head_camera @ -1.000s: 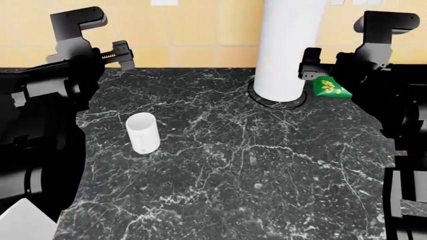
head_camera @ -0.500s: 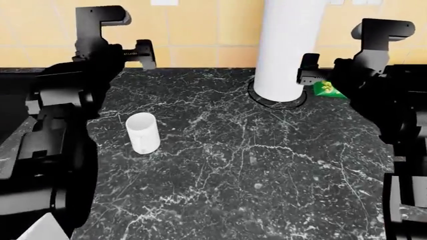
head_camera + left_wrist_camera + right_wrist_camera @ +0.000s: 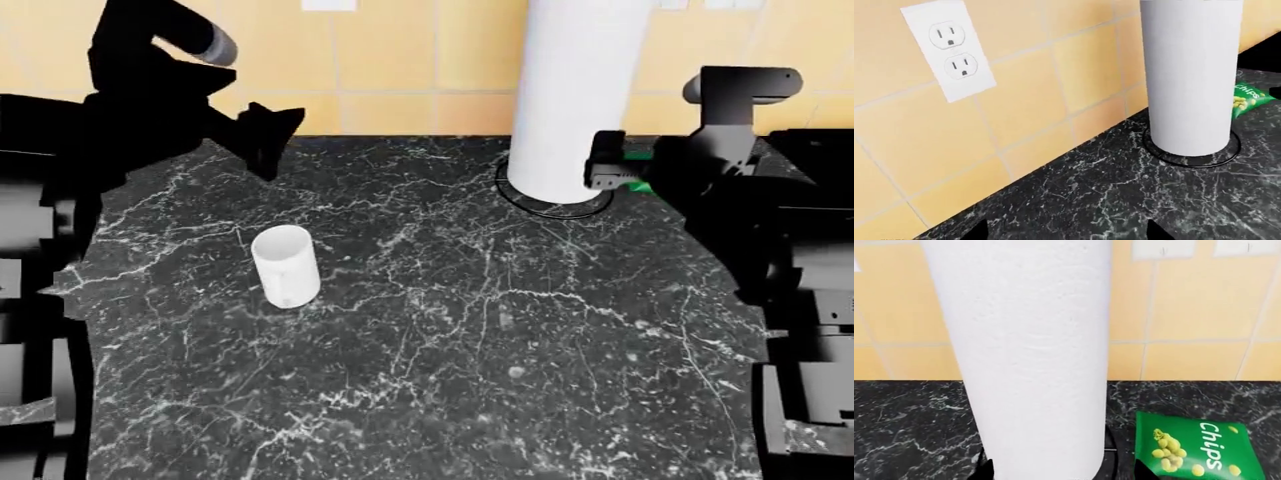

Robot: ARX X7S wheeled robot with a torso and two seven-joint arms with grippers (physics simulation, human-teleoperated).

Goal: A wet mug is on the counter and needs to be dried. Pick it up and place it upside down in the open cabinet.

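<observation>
The mug (image 3: 286, 266) stood upright and ungrasped on the counter (image 3: 534, 340), the left gripper (image 3: 267, 135) above it, both claws' spread indiscernible.

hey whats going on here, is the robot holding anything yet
Nothing is held yet. The mug stands upright and untouched on the counter. The left end effector hovers above the counter behind the mug, nearer the tiled wall. The right end effector sits beside the tall paper towel roll, with a green chips bag next to it. No cabinet is in view.
</observation>
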